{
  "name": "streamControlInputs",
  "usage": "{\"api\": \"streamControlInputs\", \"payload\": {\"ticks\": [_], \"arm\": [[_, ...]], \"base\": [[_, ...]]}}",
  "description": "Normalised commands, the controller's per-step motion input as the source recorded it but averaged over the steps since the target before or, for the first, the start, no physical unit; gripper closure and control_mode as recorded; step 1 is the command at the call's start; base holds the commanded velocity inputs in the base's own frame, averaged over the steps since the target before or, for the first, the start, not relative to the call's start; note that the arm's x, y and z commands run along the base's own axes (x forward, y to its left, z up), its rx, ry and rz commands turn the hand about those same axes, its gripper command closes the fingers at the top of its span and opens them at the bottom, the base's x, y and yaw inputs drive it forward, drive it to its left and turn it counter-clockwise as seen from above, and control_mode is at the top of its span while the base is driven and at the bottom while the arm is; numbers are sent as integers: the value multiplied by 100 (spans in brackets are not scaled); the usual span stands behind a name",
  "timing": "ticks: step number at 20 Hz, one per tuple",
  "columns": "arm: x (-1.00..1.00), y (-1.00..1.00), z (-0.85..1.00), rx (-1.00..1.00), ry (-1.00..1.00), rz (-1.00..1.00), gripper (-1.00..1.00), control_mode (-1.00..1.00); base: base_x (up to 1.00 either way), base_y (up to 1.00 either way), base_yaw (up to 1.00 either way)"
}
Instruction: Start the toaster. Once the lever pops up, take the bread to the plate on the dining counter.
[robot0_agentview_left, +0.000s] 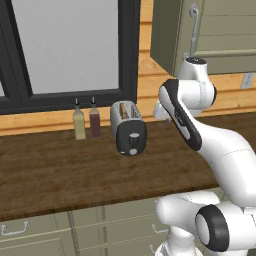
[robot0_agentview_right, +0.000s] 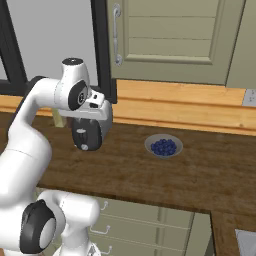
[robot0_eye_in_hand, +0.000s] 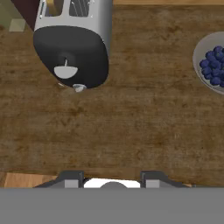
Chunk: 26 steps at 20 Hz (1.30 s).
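The silver-grey, 2-slot toaster (robot0_agentview_left: 128, 127) with its black end face stands on the dark wooden worktop (robot0_agentview_left: 60, 170), far-left of the gripper (robot0_eye_in_hand: 112, 180); its long axis runs near to far, the end face toward the robot. Fingertips (robot0_eye_in_hand: 70, 179) stand apart, holding nothing. Counted: 1 toaster, 2 bottles (robot0_agentview_left: 86, 121), 1 bowl of blueberries (robot0_agentview_right: 163, 146).

The toaster (robot0_agentview_right: 88, 134) stands left of a blueberry bowl (robot0_agentview_right: 163, 146).
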Motion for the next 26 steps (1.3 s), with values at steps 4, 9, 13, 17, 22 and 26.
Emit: {"api": "streamControlInputs", "payload": {"ticks": [4,9,13,17,22,26], "arm": [[-6,7,-2,0,0,0,-100,-100],[-5,69,-17,-1,4,5,-100,-100],[4,76,-24,-2,1,7,-100,-100],[23,49,-42,-6,-1,4,-100,-100],[35,38,-43,-9,-3,1,-100,-100],[32,29,-25,-6,0,0,-100,-100]], "base": [[0,0,0],[0,0,0],[0,0,0],[0,0,0],[0,0,0],[0,0,0]]}}
